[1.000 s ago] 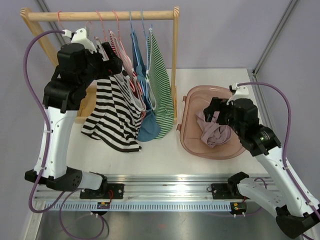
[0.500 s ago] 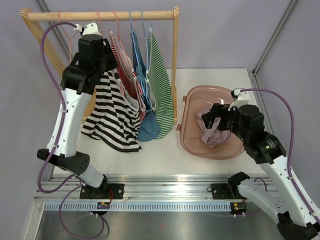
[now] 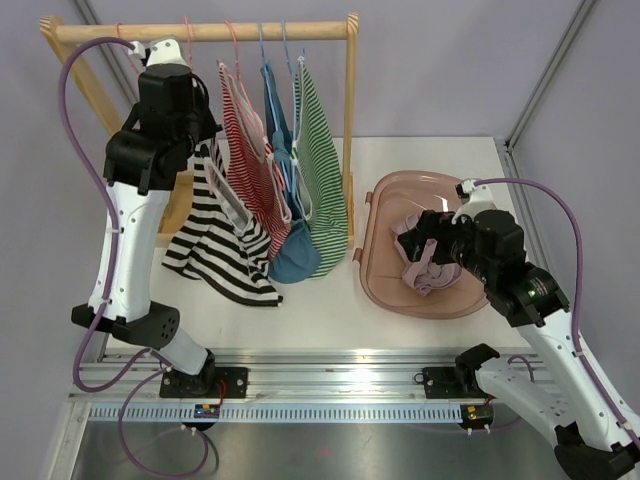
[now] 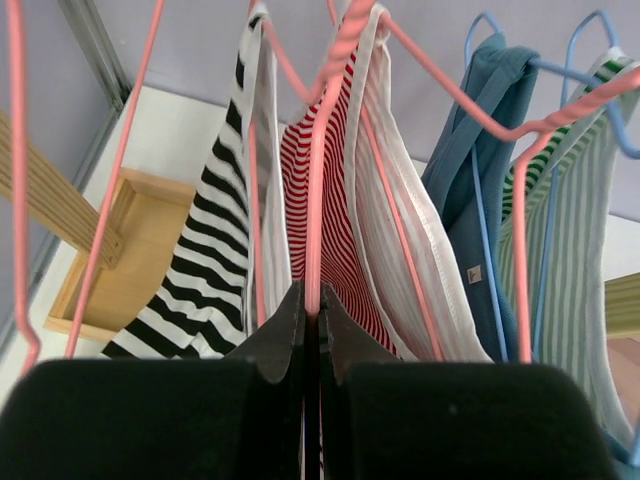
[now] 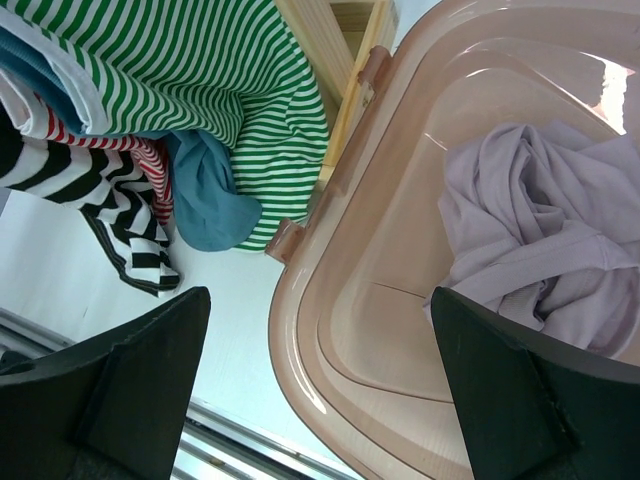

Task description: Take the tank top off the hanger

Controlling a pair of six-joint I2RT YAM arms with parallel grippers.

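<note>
Several tank tops hang from pink and blue hangers on a wooden rail. The black-and-white striped tank top hangs furthest left, with a red-striped one beside it. My left gripper is up by the rail, shut on a pink hanger wire. That wire runs down in front of the red-striped top. This hanger carries the black-and-white striped top. My right gripper hovers open over the basket, holding nothing.
A blue top and a green-striped top hang further right on the rail. The rack's right post stands between the clothes and a pink plastic basket holding a lilac garment.
My left arm has moved slightly left, and its jaws have closed onto the pink hanger wire. The black-and-white top has shifted left. The right arm has barely moved.
</note>
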